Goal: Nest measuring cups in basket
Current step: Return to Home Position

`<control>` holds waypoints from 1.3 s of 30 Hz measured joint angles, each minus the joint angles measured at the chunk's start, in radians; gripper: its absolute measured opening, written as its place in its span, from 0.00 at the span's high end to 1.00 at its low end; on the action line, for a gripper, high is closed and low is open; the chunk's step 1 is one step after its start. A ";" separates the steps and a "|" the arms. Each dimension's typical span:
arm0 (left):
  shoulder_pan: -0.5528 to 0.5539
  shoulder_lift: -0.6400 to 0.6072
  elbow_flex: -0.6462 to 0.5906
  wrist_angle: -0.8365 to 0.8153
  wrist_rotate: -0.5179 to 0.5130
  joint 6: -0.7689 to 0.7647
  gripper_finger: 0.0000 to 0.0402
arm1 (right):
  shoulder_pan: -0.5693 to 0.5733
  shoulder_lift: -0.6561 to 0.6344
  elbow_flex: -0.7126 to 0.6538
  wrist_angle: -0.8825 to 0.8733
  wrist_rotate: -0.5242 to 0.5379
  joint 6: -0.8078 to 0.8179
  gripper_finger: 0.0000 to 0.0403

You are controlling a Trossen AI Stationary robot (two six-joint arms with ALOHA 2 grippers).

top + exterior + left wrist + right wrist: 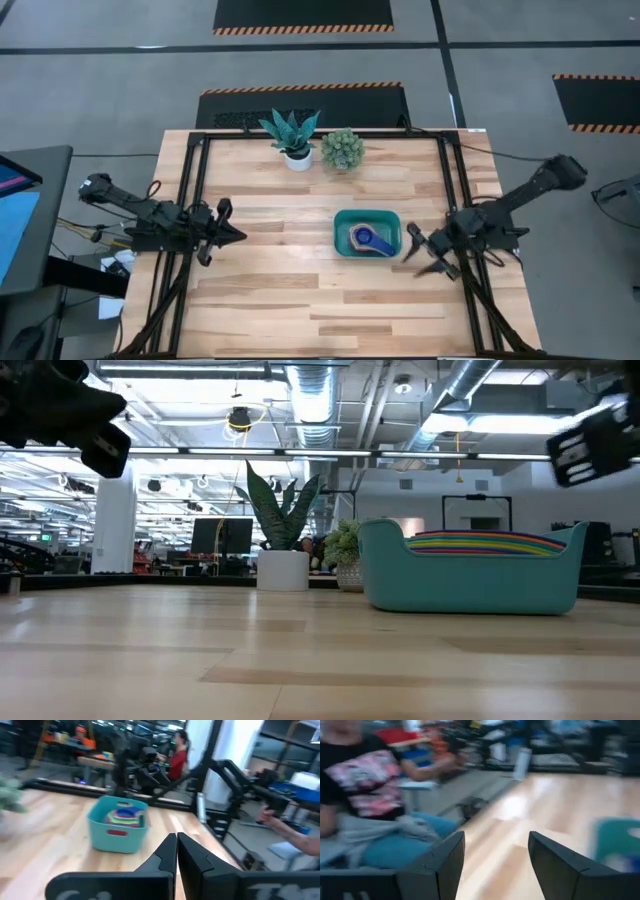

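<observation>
High view: nested cups sit in the basket, just inside the right hand's reach

Small teal-green rectangular plastic basket (340, 232) stands right of centre on the pale wooden bench (300, 300), its long axis running across the bench from one arm's side to the other. The stack of coloured round plastic measuring cups (372, 238) lies inside it, a blue one uppermost, its short flat handle pointing roughly toward the right arm's side. In the low view the stacked rims (485, 543) show as coloured bands just above the basket's dipped wall.

The right hand (418, 252) is by far the nearer: it hangs just beside the basket's short end, apart from it, fingers spread wide and holding nothing. The basket lies from it toward the bench's middle, so a retreat outward and upward should carry it away from the wall, not across it.

The left hand (238, 237) waits well apart at the opposite side, its fingers (167, 851) pressed together and empty, pointing toward the basket.
</observation>
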 joint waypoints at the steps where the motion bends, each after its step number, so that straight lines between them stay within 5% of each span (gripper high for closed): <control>1: 0.000 -0.007 0.000 -0.008 -0.022 0.008 1.00 | -0.036 -0.046 0.000 -0.055 0.001 0.001 0.41; 10: -0.001 -0.121 0.002 -0.113 -0.078 0.018 1.00 | -0.216 -0.525 0.001 -0.398 0.011 0.012 0.41; 15: -0.002 -0.115 0.003 -0.116 -0.131 0.051 1.00 | -0.239 -0.518 0.022 -0.427 0.002 -0.018 0.41; 26: -0.006 -0.116 0.014 -0.156 -0.078 0.083 1.00 | -0.258 -0.520 0.017 -0.445 0.013 -0.013 0.41; 39: -0.006 -0.116 0.014 -0.157 -0.078 -0.012 1.00 | -0.257 -0.521 0.015 -0.446 0.012 0.042 0.41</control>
